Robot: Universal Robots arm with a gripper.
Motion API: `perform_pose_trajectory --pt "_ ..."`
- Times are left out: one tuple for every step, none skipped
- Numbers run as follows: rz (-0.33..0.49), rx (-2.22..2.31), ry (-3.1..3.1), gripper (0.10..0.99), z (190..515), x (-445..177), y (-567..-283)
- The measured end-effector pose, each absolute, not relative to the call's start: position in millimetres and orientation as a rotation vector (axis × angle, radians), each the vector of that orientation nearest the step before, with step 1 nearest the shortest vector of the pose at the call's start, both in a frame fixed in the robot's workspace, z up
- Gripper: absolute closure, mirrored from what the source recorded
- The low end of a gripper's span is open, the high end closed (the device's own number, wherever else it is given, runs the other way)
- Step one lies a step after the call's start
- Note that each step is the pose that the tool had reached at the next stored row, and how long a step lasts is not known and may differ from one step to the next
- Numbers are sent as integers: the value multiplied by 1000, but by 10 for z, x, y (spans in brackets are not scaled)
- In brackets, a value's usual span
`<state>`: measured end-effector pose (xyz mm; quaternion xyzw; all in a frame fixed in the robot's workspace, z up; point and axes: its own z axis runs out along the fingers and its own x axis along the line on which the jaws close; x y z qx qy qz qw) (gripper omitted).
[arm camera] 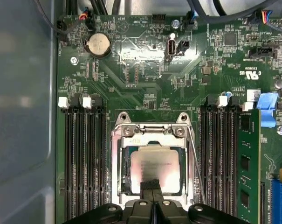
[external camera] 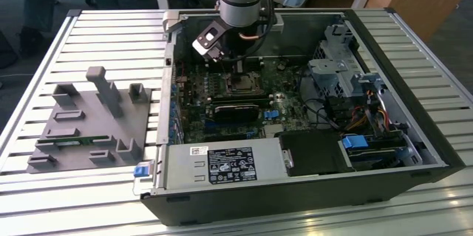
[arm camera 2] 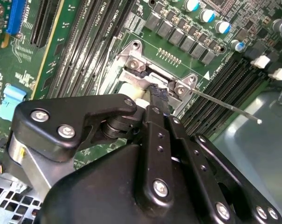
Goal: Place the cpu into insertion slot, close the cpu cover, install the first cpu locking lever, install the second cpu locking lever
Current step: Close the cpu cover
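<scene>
The cpu (arm camera: 154,164) lies flat in the insertion slot (external camera: 242,85), its dull silver top showing. The cpu cover (arm camera: 116,163), a silvery frame, lies down around it with the chip showing through its window. My gripper (arm camera: 151,184) is shut, with nothing between its fingertips. The tips sit at the cover's edge, over the rim of the chip; in the second wrist view the black fingertips (arm camera 2: 158,94) rest by the cover's hinge end. A thin wire locking lever (arm camera 2: 227,107) sticks out free from the socket and runs along one side of it (arm camera: 195,158).
Rows of black memory slots (arm camera: 82,158) flank the socket, one holding a green module (arm camera: 248,158). The open case holds a power supply (external camera: 214,167), a drive cage (external camera: 333,70) and cables. A grey fixture block (external camera: 88,119) sits on the slatted table at the exterior view's left.
</scene>
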<state>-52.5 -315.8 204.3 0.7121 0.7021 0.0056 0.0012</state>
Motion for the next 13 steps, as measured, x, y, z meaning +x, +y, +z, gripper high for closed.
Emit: perform_pose_trajectory --pt "17 2235 2204 980 2031 -526 -3158" --pt "17 2236 2204 980 2022 -527 -3158" --pt "17 2236 2204 980 2019 -528 -3158" --pt "16 2236 2204 980 2018 -528 -3158" --pt "16 2236 2204 980 2018 -528 -3158" --pt "16 2236 2204 980 2017 -528 -3158" --pt "17 2236 2204 980 2015 -528 -3158" --pt "17 2236 2204 980 2013 -528 -3158" --pt "17 2236 2204 980 2008 -526 -3157" --pt "16 2236 2204 980 2004 -524 -3156" --pt "16 2236 2204 980 2001 -521 -3155" --pt "17 2236 2205 980 2000 -518 -3152" --pt "18 2237 2205 980 1999 -514 -3150"
